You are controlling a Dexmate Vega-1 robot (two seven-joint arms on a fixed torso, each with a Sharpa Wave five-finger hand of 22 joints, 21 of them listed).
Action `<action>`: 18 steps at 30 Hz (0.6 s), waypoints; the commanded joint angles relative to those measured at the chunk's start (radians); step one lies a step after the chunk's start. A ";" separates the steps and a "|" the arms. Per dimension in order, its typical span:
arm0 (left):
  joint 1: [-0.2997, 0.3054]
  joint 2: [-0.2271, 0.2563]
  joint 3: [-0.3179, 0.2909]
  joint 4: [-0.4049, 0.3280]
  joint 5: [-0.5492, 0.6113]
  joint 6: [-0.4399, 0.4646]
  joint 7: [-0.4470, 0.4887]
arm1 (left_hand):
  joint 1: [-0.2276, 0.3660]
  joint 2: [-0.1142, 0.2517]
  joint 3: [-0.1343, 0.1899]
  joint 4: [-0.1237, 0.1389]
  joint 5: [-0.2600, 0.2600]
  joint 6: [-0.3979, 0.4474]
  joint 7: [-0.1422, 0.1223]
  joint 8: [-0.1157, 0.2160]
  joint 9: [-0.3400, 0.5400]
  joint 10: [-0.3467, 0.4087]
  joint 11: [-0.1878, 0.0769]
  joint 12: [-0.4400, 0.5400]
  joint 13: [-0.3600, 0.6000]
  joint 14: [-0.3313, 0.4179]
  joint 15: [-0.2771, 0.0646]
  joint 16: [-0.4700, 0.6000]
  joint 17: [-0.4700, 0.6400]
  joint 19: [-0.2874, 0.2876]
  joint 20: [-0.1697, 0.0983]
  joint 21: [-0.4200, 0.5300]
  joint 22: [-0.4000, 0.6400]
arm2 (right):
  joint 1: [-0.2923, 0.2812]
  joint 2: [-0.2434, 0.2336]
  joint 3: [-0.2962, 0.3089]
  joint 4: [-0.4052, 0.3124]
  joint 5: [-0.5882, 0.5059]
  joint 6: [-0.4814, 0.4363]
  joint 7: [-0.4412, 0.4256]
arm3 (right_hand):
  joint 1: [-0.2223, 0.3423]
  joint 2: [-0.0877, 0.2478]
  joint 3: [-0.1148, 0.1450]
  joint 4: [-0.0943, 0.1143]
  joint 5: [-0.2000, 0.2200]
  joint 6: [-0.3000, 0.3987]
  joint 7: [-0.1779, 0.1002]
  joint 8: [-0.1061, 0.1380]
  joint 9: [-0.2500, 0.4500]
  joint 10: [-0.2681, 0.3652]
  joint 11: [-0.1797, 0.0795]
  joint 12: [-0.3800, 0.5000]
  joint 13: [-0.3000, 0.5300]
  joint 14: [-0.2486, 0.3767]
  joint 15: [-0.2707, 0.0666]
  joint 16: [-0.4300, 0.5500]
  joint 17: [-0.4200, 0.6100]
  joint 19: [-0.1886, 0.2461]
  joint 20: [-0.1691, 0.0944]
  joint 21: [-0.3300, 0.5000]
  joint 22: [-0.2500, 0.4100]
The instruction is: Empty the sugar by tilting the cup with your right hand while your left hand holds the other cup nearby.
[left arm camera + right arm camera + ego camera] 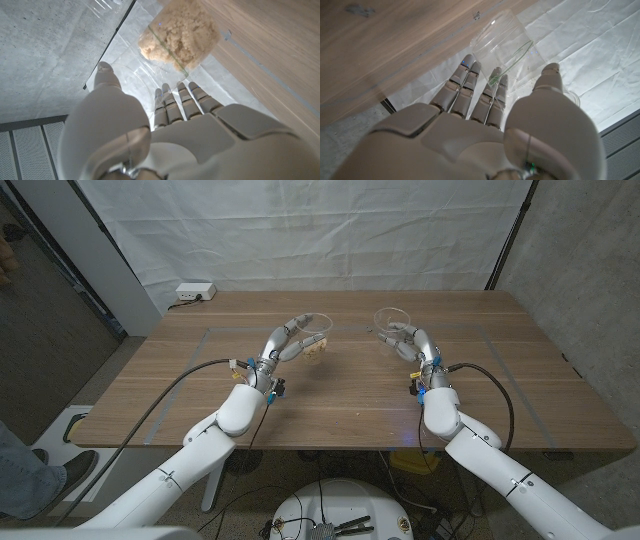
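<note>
- Right hand (408, 343), right of centre, grips an empty clear plastic cup (392, 319).
- Left hand (285, 344) grips the clear sugar-filled cup (314, 340).
- Pour apparently done.

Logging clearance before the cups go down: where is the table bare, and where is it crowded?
Bare wood lies along the table's near edge between the two forearms, and out to both sides beyond the arms. The far strip is open apart from a white power strip near the far left corner. It is crowded mid-table: left hand holds the sugar cup, right hand the clear cup.
</note>
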 commanded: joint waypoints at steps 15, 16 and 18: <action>-0.039 -0.028 0.021 0.086 -0.016 0.001 -0.027 | 0.018 -0.018 -0.009 -0.017 0.010 -0.034 -0.030 -0.003 0.006 -0.029 -0.035 -0.010 0.003 -0.037 -0.051 -0.006 0.001 -0.078 0.013 -0.018 0.004 | 0.008 0.038 -0.008 0.113 0.097 0.031 -0.036 | 0.004 0.007 0.029 0.025 -0.010 -0.010 -0.012 -0.005 0.003 -0.023 -0.006 -0.014 0.005 -0.037 -0.109 -0.008 0.003 -0.031 -0.081 -0.011 0.004; -0.040 -0.030 0.022 0.091 -0.018 -0.001 -0.028 | 0.019 -0.019 -0.010 -0.018 0.011 -0.035 -0.036 -0.002 0.006 -0.029 -0.038 -0.009 0.003 -0.037 -0.052 -0.005 0.001 -0.081 0.012 -0.018 0.004 | 0.008 0.036 -0.010 0.113 0.094 0.029 -0.037 | 0.003 0.006 0.029 0.025 -0.010 -0.010 -0.013 -0.005 0.003 -0.025 -0.007 -0.015 0.005 -0.040 -0.109 -0.008 0.004 -0.033 -0.081 -0.012 0.004; -0.042 -0.032 0.023 0.097 -0.022 -0.004 -0.032 | 0.021 -0.021 -0.010 -0.019 0.012 -0.035 -0.037 -0.002 0.006 -0.029 -0.038 -0.009 0.003 -0.041 -0.056 -0.006 0.001 -0.086 0.012 -0.018 0.004 | 0.009 0.035 -0.017 0.116 0.078 0.022 -0.049 | 0.003 0.006 0.029 0.025 -0.010 -0.010 -0.013 -0.005 0.003 -0.027 -0.009 -0.016 0.005 -0.042 -0.108 -0.008 0.004 -0.036 -0.080 -0.013 0.004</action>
